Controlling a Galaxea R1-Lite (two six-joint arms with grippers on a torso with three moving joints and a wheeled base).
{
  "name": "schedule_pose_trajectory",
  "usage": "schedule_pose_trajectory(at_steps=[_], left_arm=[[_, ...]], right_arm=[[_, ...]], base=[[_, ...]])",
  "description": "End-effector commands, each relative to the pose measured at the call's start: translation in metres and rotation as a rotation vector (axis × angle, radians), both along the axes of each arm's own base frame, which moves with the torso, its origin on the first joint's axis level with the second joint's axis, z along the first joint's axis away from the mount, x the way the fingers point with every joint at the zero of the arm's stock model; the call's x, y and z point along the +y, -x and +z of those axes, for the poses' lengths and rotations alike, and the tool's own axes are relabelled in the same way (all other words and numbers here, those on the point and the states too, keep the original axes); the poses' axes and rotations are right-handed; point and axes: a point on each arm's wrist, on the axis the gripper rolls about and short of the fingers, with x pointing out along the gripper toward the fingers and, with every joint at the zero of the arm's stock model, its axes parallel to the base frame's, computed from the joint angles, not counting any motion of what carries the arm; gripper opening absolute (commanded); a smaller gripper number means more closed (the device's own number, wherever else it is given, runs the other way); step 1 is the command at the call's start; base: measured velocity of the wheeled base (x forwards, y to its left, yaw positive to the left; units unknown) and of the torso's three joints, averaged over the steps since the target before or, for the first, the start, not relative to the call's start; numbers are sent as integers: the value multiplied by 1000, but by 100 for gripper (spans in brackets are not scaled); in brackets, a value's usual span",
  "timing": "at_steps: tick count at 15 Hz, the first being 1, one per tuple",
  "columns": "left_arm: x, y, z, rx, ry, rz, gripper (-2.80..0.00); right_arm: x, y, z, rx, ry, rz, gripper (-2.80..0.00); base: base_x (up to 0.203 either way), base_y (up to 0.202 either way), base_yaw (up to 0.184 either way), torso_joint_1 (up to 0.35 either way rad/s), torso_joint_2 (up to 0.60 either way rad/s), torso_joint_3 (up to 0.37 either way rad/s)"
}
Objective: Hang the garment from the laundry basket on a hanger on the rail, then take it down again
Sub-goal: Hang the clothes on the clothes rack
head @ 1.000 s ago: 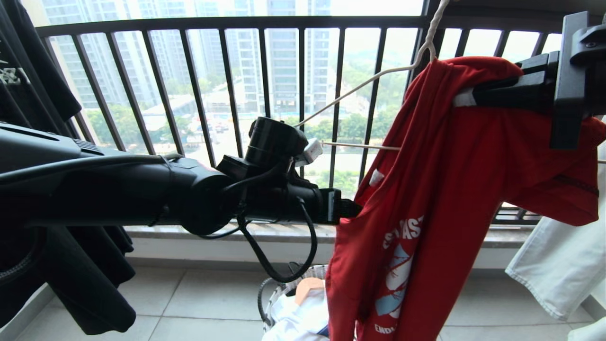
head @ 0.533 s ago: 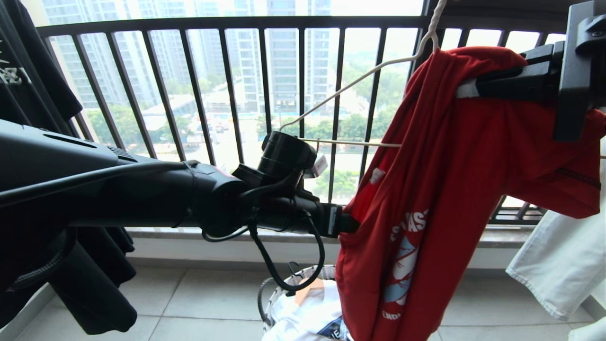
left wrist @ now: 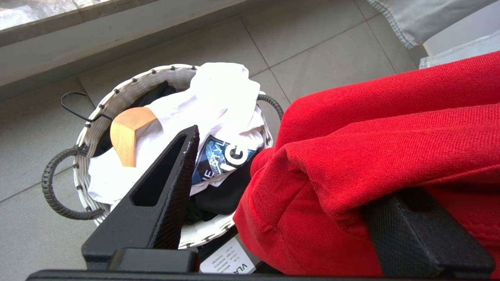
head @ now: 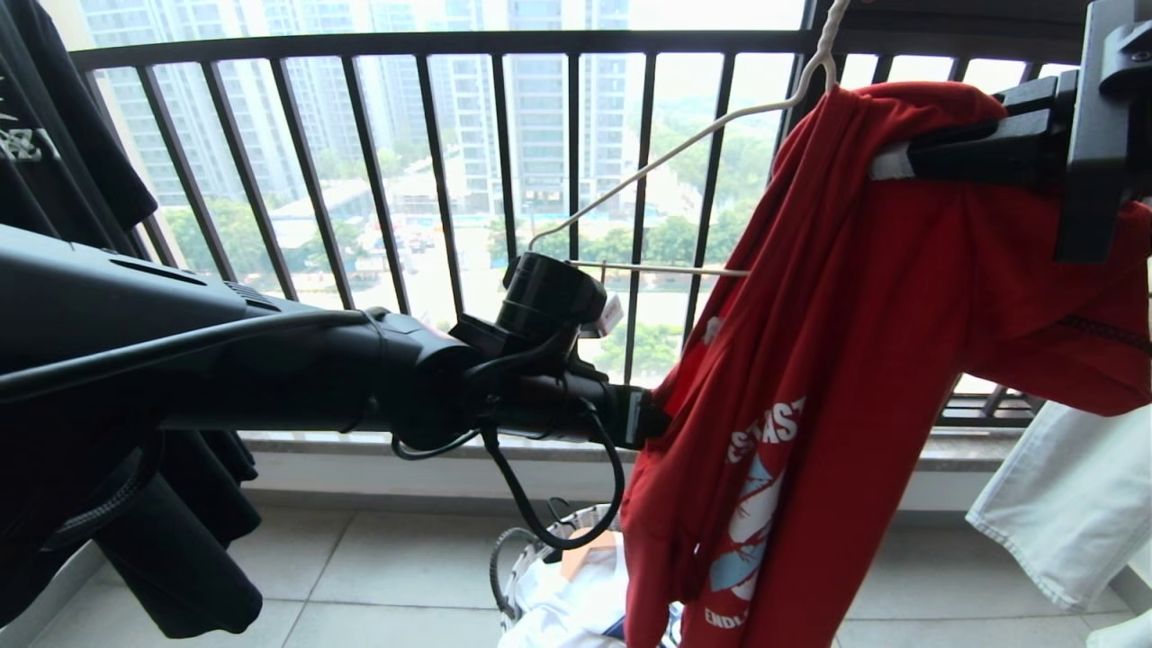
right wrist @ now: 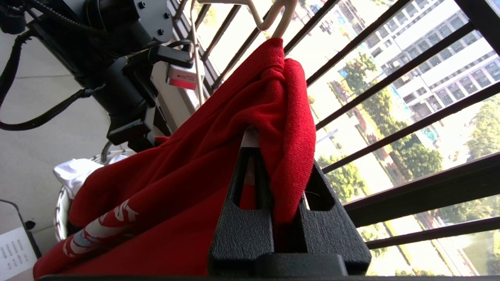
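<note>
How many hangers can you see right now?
2: a white wire hanger carrying the red shirt; a wooden hanger lying in the basket. Laundry may hide more.

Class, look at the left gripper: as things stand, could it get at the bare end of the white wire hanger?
Probably yes: the left gripper sits at the red T-shirt's edge, and the hanger's bare end is just above, uncovered.

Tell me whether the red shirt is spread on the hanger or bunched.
Bunched: the red shirt hangs crumpled on one side of the hanger, whose other arm is bare.

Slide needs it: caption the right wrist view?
Right gripper pinching the red T-shirt beneath the white wire hanger, balcony railing behind.
</note>
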Motion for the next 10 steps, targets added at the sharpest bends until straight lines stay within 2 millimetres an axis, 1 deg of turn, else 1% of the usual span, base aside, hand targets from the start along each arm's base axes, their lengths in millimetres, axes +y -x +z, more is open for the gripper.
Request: schedule_pose_trajectory(at_steps=[1,3,5,8,10], left_arm=[[1,2,4,-5,6,0,-280],[3,3,7,-12,10,1,-280],[7,0,11,-20,18,14,-280],[22,-19,15,-36,32,74,-280],[35,-33,20,-50,46,118,-280]], right_arm=[[0,-1,-1,1,4,2,-280],[-2,-2,-1,1,4,-9,-280],[-10,-7,-1,4,4,-51,-280],[-23,-12,3,-24,-10,-115,-280],[-26,-13,2,-22,-9,-129,-280]], base=[[0,0,0,0,0,0],[0,0,0,0,0,0],[0,0,0,0,0,0],[0,0,0,0,0,0],[0,0,0,0,0,0]])
